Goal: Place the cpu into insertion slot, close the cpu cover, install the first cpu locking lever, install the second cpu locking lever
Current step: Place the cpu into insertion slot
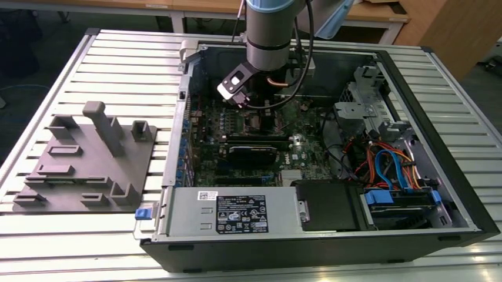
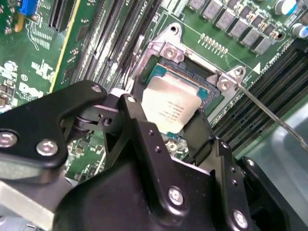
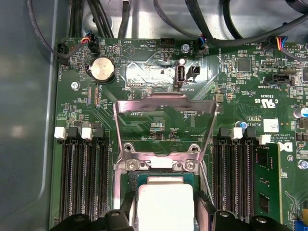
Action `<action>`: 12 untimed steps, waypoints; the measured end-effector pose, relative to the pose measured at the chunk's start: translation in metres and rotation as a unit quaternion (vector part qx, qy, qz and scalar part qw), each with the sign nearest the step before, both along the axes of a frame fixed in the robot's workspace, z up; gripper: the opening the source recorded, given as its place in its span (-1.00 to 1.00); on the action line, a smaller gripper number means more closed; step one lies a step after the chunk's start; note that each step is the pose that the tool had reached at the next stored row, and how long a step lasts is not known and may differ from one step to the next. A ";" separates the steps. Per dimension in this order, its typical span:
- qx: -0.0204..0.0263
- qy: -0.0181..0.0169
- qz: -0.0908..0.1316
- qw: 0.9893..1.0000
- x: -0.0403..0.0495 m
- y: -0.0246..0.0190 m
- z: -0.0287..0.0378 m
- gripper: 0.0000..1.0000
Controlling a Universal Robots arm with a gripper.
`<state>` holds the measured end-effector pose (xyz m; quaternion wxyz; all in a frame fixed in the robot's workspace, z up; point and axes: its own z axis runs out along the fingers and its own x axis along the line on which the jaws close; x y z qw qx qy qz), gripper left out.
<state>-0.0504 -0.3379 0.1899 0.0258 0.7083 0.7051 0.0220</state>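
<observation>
My gripper [image 2: 169, 126] is shut on the cpu [image 2: 168, 107], a flat square chip with a silver-grey top, one black finger [image 2: 137, 120] on each of two opposite edges. The chip hangs slightly tilted just over the insertion slot [image 2: 192, 67], whose dark inside shows past the chip's far edge. In the first wrist view the cpu [image 3: 166, 204] sits between the fingers, and the cpu cover [image 3: 163, 98], a thin silver frame, stands swung open beyond the socket. A thin metal locking lever [image 2: 269, 113] juts out beside the socket. In the exterior view the gripper [image 1: 255, 106] reaches down into the computer case.
Long black memory slots [image 3: 82, 183] flank the socket on both sides. The open computer case [image 1: 439, 147] holds cables, a drive cage and a power supply [image 1: 235, 214]. A grey fixture [image 1: 86, 158] stands on the slatted table at the exterior view's left.
</observation>
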 end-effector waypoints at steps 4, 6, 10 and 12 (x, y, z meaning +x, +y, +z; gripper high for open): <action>0.000 0.000 0.000 1.000 0.0000 0.0000 0.0036 0.22; 0.000 0.000 0.000 1.000 0.0000 0.0000 0.0042 0.22; 0.000 0.000 0.000 1.000 -0.0001 -0.0001 0.0045 0.22; 0.000 0.000 0.000 1.000 -0.0002 -0.0001 0.0045 0.22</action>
